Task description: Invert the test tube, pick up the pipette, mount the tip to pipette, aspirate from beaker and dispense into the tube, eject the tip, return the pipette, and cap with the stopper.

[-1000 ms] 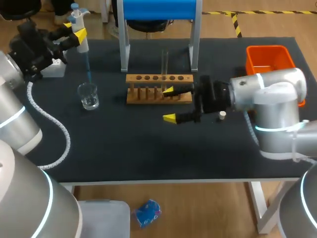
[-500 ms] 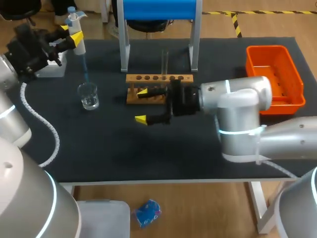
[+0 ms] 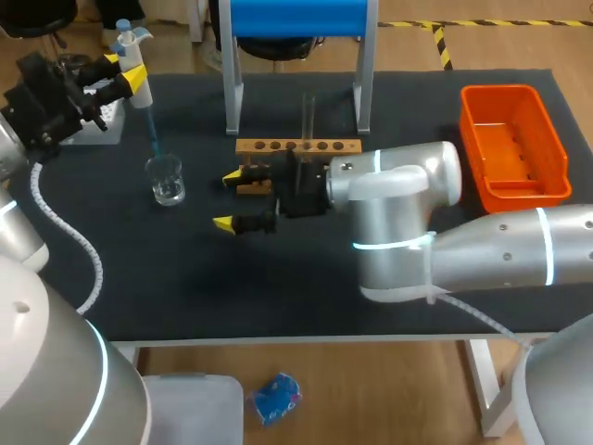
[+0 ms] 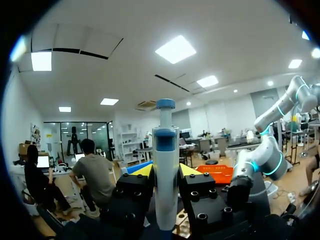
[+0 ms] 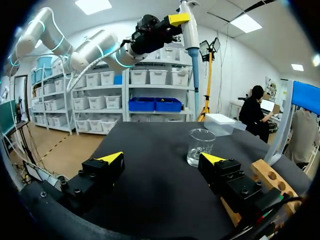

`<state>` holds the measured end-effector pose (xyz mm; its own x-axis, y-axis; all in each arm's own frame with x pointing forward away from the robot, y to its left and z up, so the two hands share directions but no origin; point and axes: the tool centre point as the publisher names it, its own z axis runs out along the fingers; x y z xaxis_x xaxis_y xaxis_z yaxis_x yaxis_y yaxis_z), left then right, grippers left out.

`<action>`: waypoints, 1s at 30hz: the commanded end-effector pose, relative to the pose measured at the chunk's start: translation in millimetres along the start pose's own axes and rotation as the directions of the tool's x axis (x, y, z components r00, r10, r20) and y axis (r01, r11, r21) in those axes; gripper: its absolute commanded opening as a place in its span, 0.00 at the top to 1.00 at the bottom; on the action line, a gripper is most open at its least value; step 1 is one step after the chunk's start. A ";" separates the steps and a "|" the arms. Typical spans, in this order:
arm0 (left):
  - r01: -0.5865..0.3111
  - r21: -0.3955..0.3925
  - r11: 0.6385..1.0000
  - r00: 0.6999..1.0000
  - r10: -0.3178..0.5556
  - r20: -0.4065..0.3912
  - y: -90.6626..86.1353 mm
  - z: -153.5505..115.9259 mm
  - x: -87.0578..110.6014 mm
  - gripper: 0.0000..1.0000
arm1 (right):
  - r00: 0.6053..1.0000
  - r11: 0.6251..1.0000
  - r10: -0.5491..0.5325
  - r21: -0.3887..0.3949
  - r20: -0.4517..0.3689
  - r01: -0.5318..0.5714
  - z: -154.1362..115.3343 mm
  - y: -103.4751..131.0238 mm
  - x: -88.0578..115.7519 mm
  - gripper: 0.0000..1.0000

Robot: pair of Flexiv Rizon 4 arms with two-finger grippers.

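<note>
**Left arm.** The left claw [image 3: 127, 69] sits at the 10 o'clock corner of the worktop [image 3: 278, 287]. It is closed on the pipette [image 3: 137, 85]. In the left wrist view both yellow fingers press the white barrel from opposite sides. The pipette hangs upright with the blue tip [image 3: 154, 137] mounted and pointing down at the beaker [image 3: 167, 180].

**Tip position.** In the right wrist view the tip end appears to stop just above the beaker rim. The head view does not settle whether it is inside the rim.

**Right arm.** The right arm reaches across past the middle of the worktop. The right claw [image 3: 227, 198] is wide open and holds nothing. One finger hovers near the 9 o'clock end of the rack [image 3: 296, 159]. The other is at 7 o'clock of the rack, over bare worktop. In the right wrist view the beaker stands ahead of the claw, closer to the rack-side finger.

**Task items.**
- Beaker: on the worktop at 9 o'clock of the rack, holding clear liquid.
- Tube [image 3: 308, 113]: upright in the rack, at its 12 o'clock side.
- Rack: wooden, at the worktop centre, in front of the legs of a blue-topped stand [image 3: 296, 17].

**Other items.** An orange bin [image 3: 515, 139] rests at 3 o'clock of the rack, well apart from it.
</note>
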<state>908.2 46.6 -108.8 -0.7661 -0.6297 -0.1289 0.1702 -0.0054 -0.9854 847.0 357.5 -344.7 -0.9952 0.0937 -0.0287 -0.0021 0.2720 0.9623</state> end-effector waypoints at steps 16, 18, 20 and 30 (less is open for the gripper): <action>-0.013 0.010 1.000 1.000 0.013 -0.005 1.2 4.5 -1.2 1.00 | 1.000 1.000 -0.001 -0.003 0.007 0.001 28.6 -2.9 -1.5 0.00; -0.020 0.013 1.000 1.000 0.020 -0.005 3.8 9.8 -1.2 1.00 | 1.000 1.000 -0.001 -0.003 0.007 0.001 28.6 -2.9 -1.5 0.00; -0.023 0.018 1.000 1.000 0.024 -0.005 7.1 13.7 -1.1 1.00 | 1.000 1.000 -0.001 -0.003 0.007 0.001 28.6 -2.9 -1.5 0.00; -0.006 0.002 1.000 1.000 0.006 0.004 28.0 10.9 -4.6 1.00 | 1.000 1.000 -0.001 -0.003 0.007 0.001 28.6 -2.9 -1.5 0.00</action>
<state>922.2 40.0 -131.7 -0.7616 -0.6340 -0.1341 0.1744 -0.0012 -0.9847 851.6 382.7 -354.1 -0.9949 0.0961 -0.0305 -0.0034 0.2707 0.9627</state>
